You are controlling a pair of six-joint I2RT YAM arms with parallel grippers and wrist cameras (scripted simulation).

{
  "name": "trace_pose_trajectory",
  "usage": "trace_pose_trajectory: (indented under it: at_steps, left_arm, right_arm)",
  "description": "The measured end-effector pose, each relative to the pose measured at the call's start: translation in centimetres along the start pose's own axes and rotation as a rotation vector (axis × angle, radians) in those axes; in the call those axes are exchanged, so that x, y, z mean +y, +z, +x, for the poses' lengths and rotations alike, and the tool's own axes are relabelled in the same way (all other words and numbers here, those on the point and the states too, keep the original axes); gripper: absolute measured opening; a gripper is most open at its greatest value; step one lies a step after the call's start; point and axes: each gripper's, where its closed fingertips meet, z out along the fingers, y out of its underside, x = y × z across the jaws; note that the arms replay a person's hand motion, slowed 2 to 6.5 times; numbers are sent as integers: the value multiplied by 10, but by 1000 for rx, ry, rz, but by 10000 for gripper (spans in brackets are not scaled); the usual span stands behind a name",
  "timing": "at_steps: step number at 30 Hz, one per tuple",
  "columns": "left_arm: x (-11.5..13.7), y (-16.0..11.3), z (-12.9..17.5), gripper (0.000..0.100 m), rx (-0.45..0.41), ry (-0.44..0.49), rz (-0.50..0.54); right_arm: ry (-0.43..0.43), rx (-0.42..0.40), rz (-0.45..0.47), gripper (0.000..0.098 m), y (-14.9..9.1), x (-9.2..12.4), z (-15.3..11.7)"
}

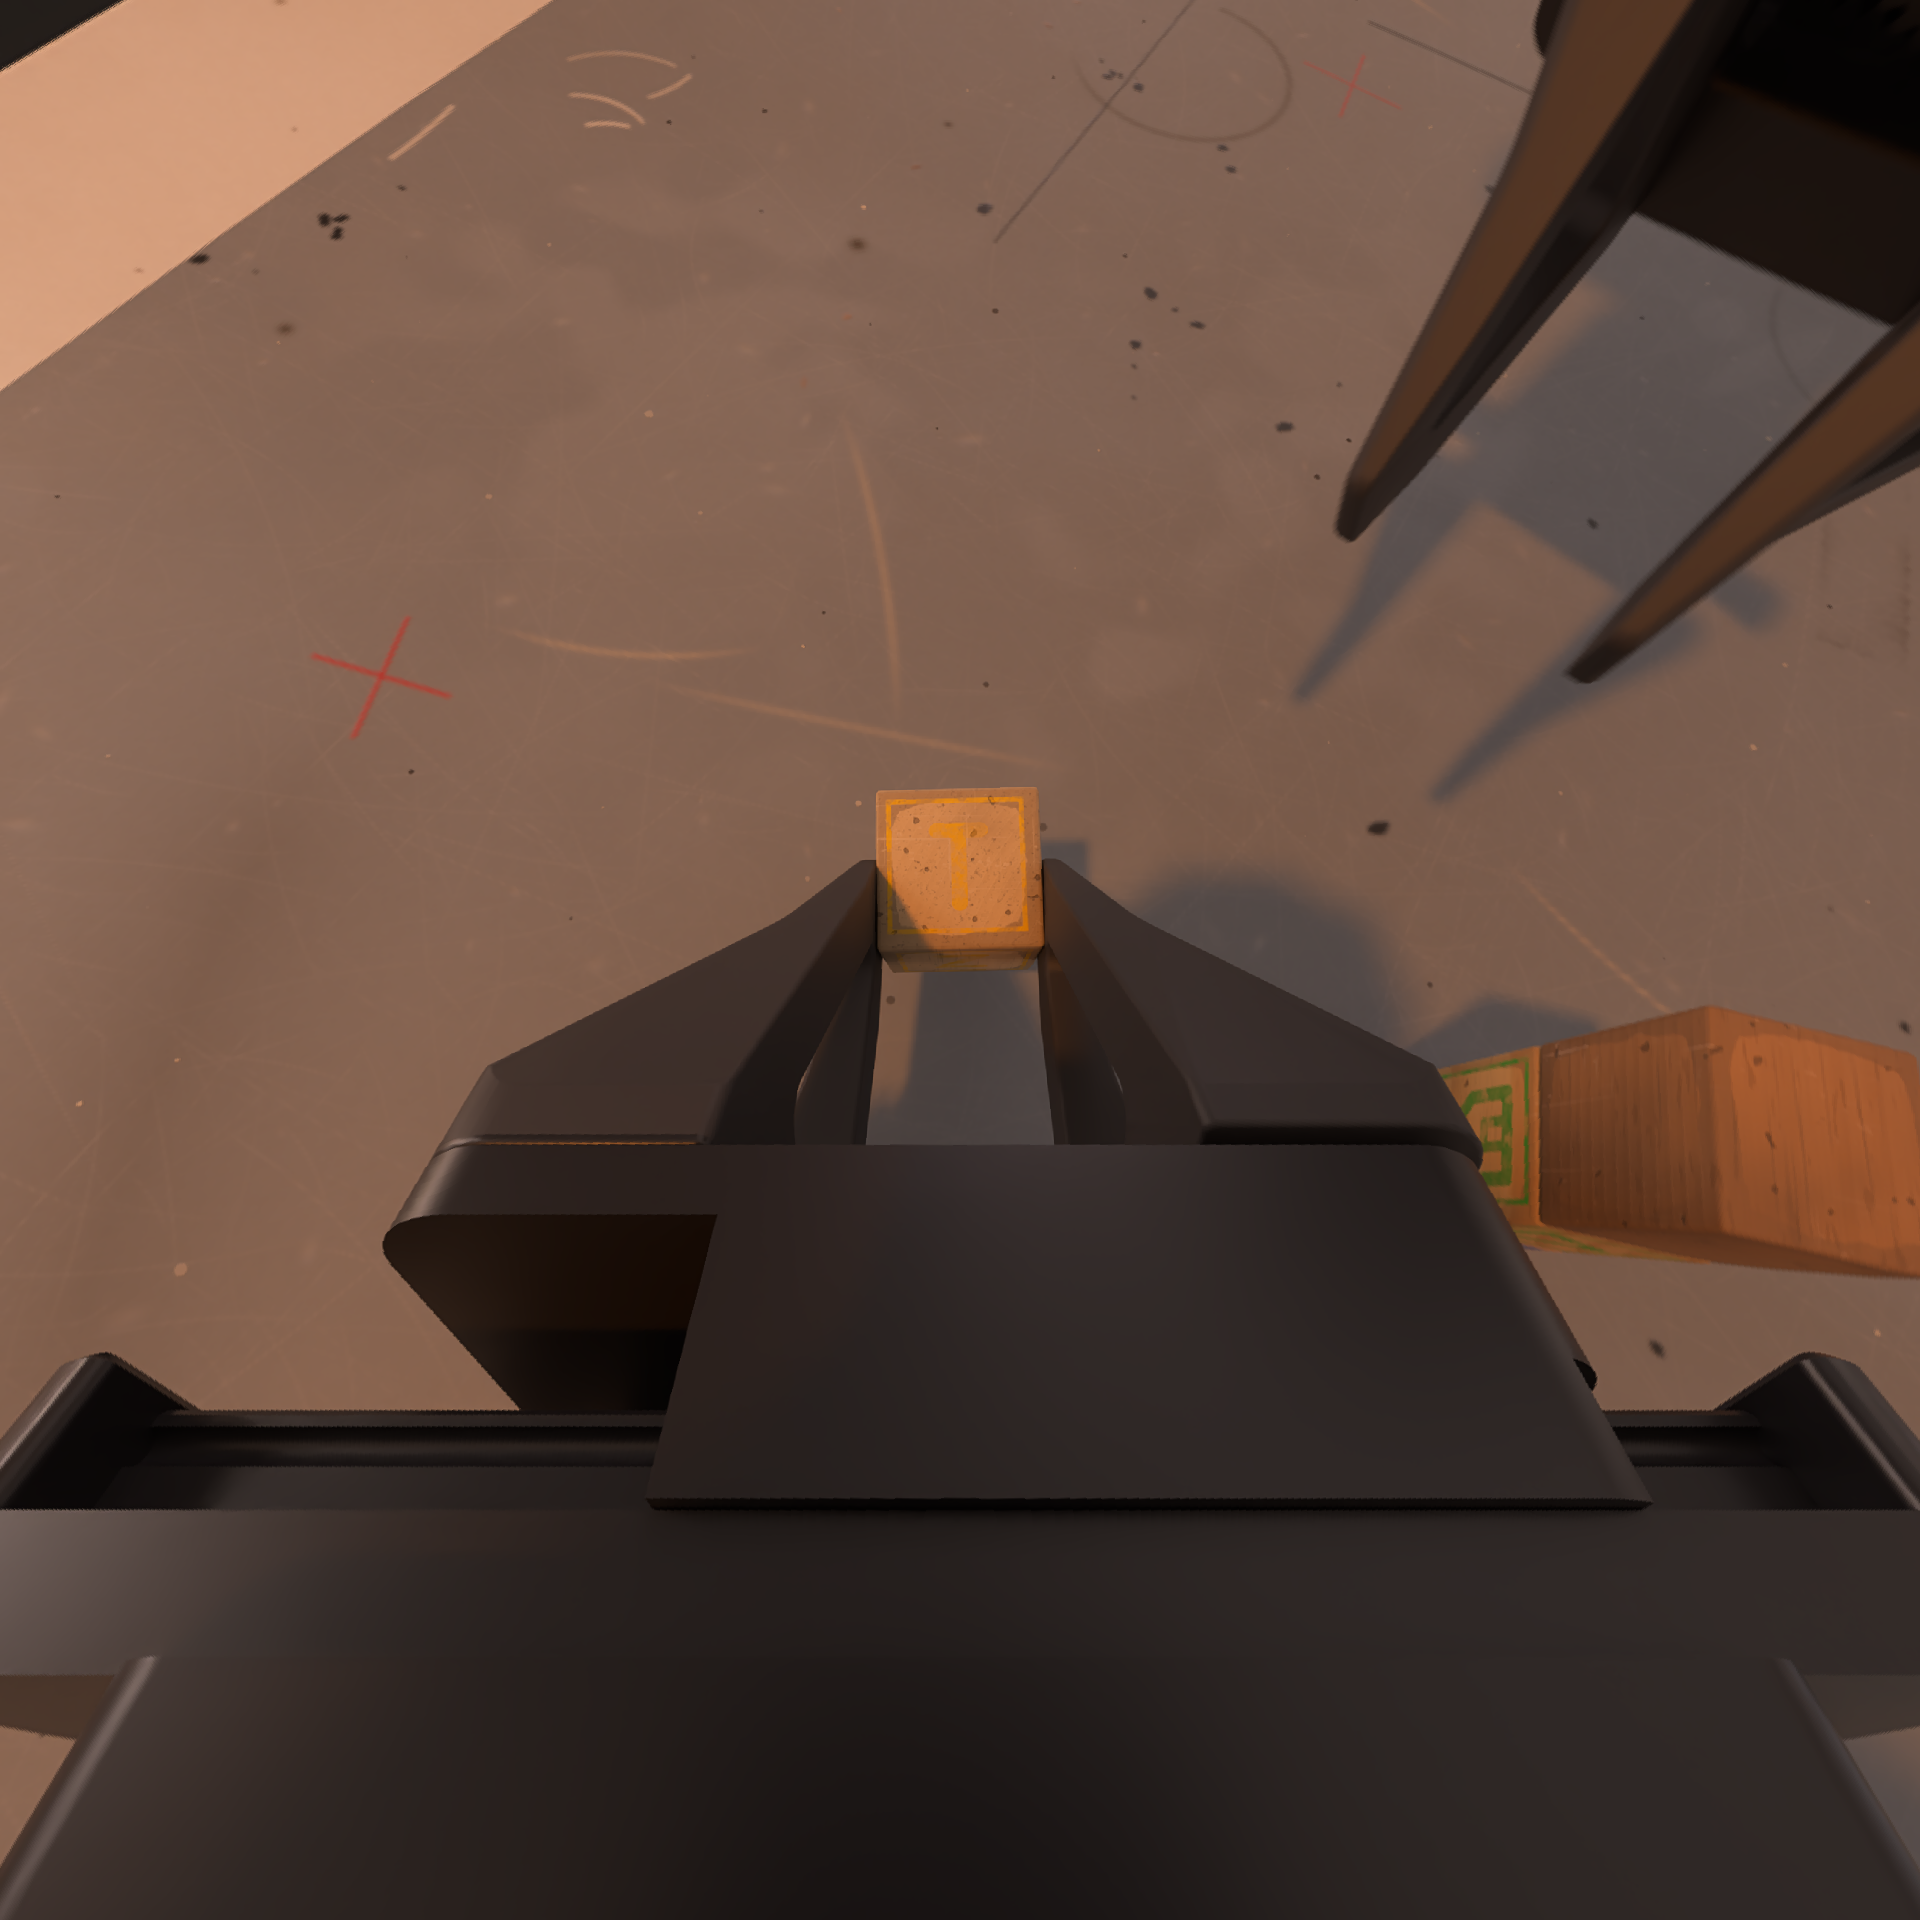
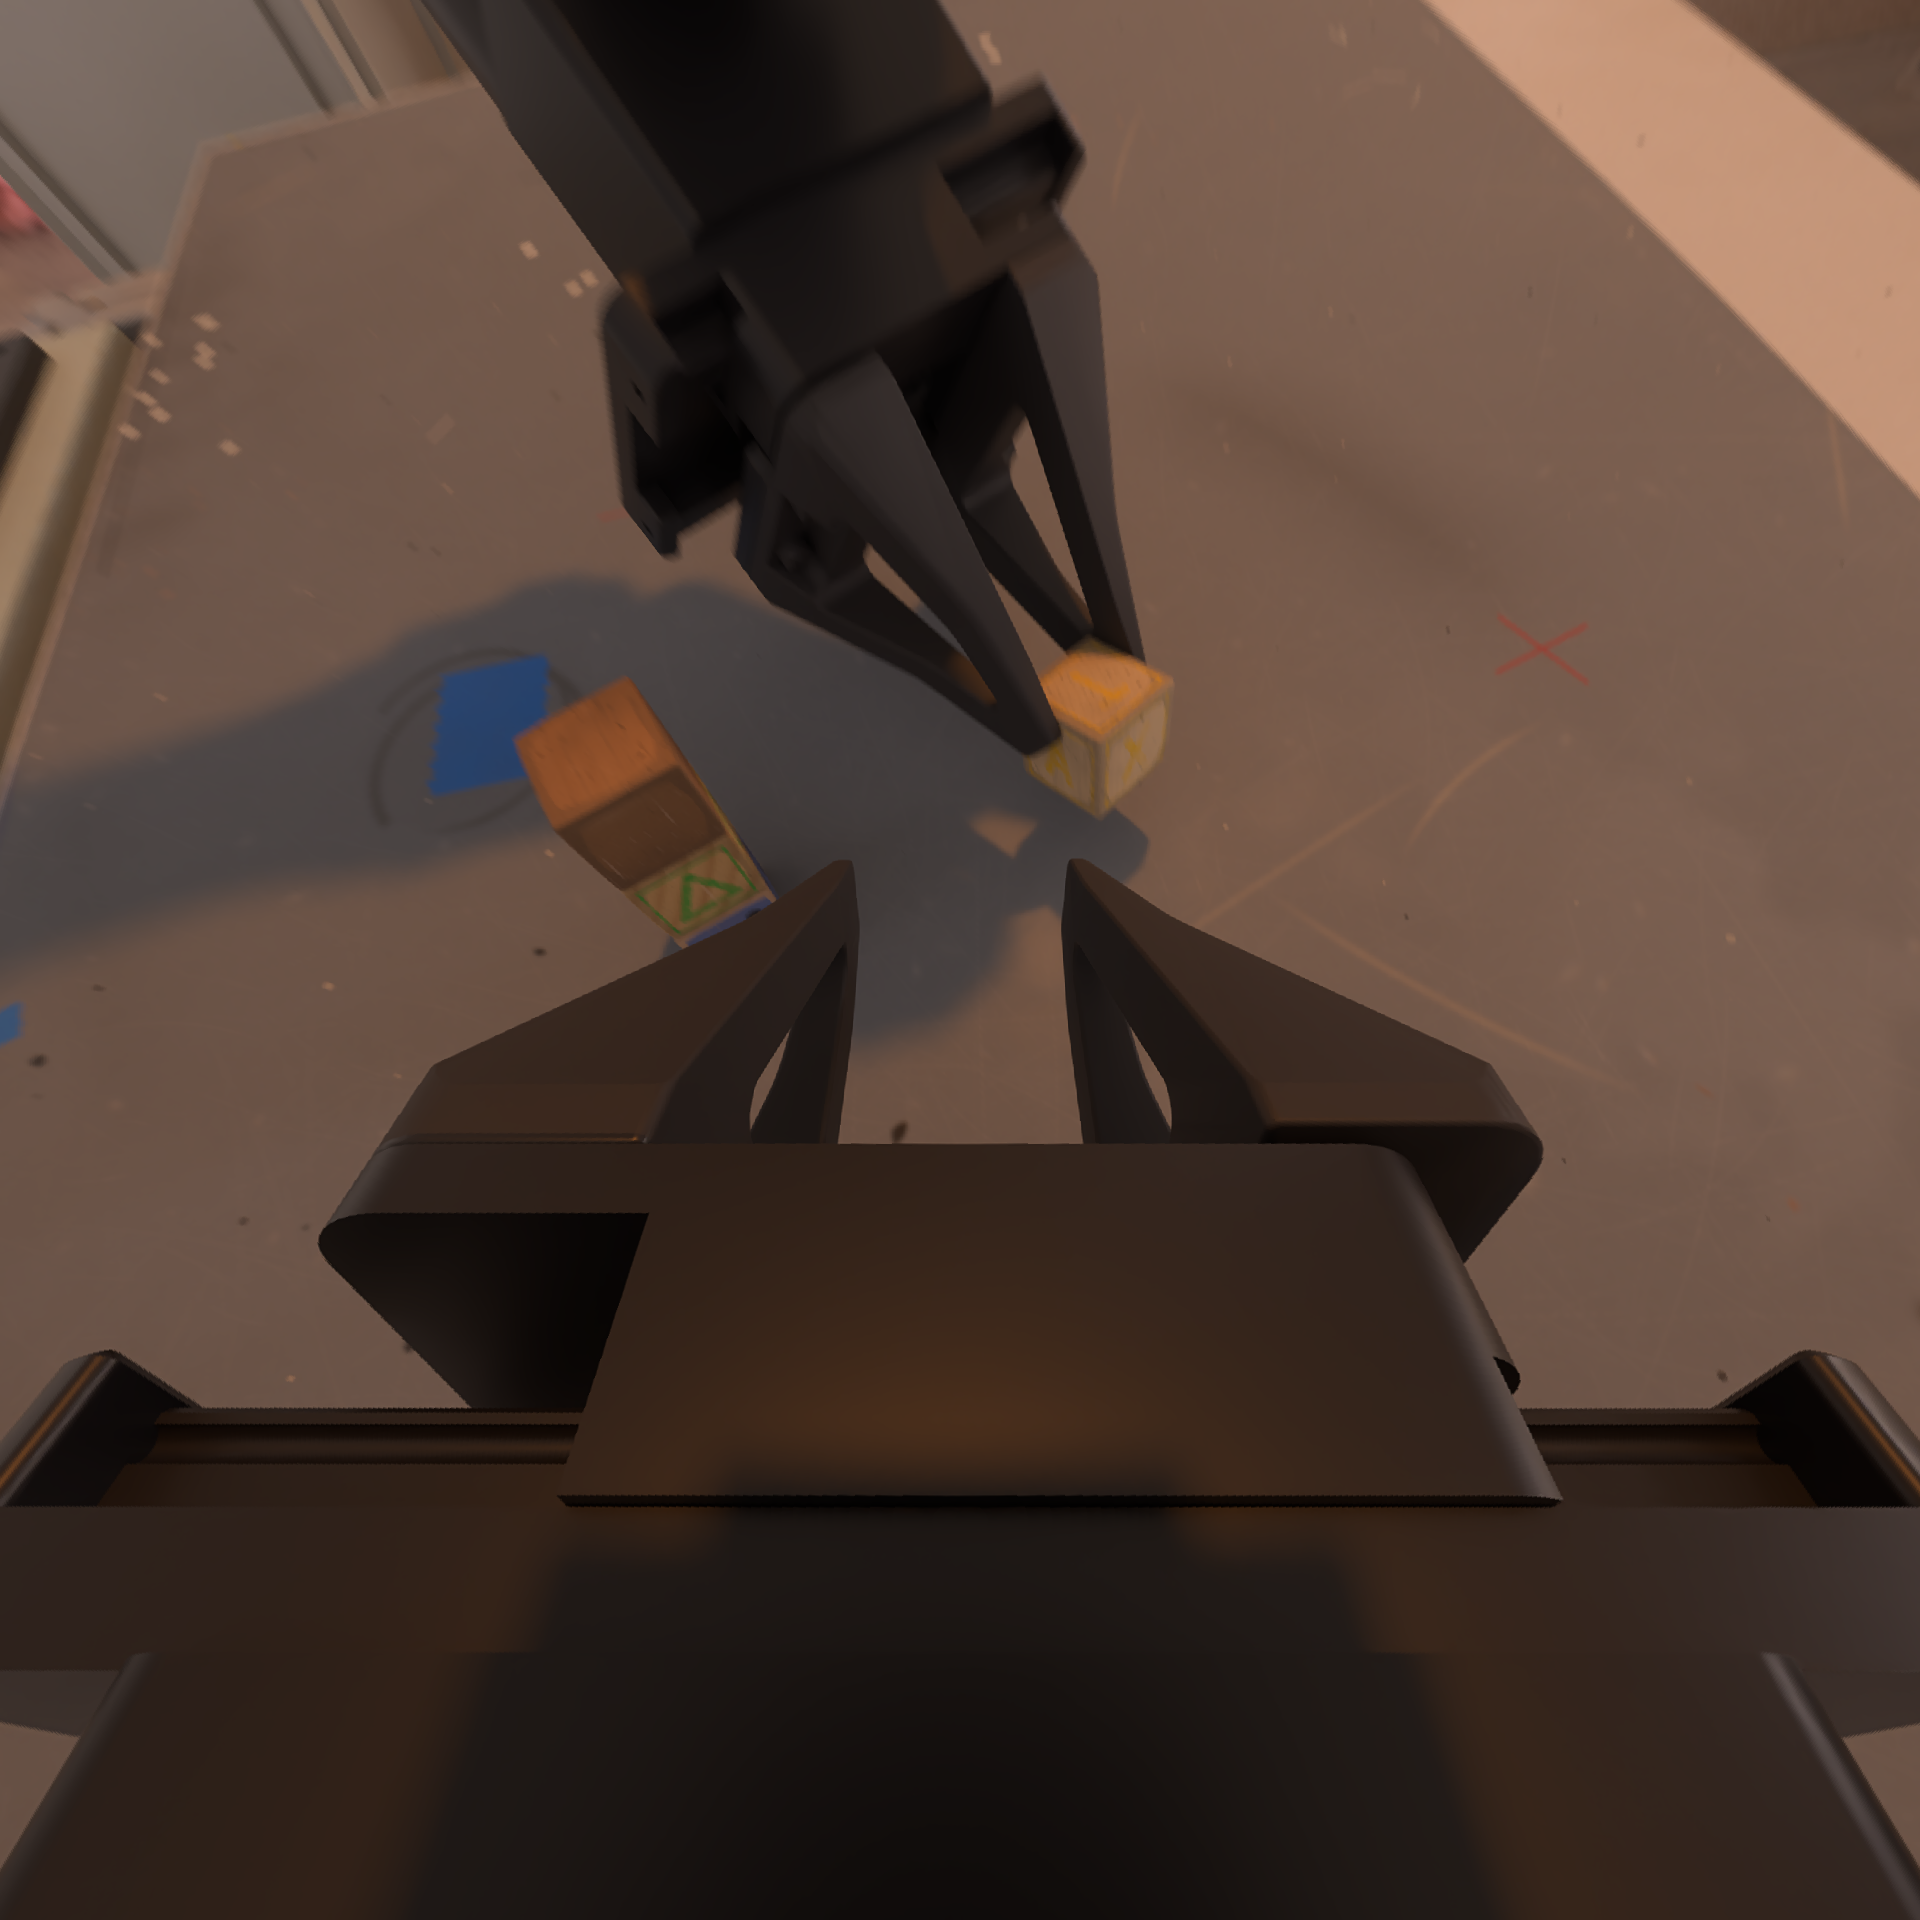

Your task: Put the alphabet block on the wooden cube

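Observation:
My left gripper [image 1: 957, 883] is shut on a small alphabet block with yellow markings [image 1: 957, 878] and holds it just above the brown table [image 1: 623, 468]. The right wrist view shows the same block [image 2: 1107, 727] between the left fingers [image 2: 997, 665]. The wooden cube [image 1: 1714, 1143] is to the lower right, touching a green-marked alphabet block [image 1: 1496, 1132], and seems stacked on it. In the right wrist view the cube [image 2: 613, 769] and green block [image 2: 696, 888] lie left of my right gripper [image 2: 961, 878], which is open and empty above the table.
The right gripper's fingers [image 1: 1507, 416] hang at the upper right of the left wrist view. A blue patch [image 2: 488, 738] lies on the table behind the cube. Red crosses [image 1: 381, 675] [image 2: 1543, 652] mark the table. The table's lighter edge strip [image 1: 156, 156] runs along the far side.

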Motion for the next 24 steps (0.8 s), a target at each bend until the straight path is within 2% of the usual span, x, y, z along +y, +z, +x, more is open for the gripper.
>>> trace_pose_trajectory:
  at_steps: [5, 11, 16, 24]
  left_arm:
    - [1, -7, 0, 252, 14, 4, 7]
    - [-3, -14, 5, 252, 29, 21, 25]
    - [-10, -22, 14, 252, 57, 43, 50]
    - [-16, -35, 25, 252, 80, 100, 59]
  right_arm:
    - [-17, 48, -118, 323, 11, 19, 6]
    - [-21, 100, -212, 307, 20, 34, 13]
    - [-17, 148, -262, 292, 22, 43, 21]
    - [-2, 166, -289, 291, 24, 51, 27]
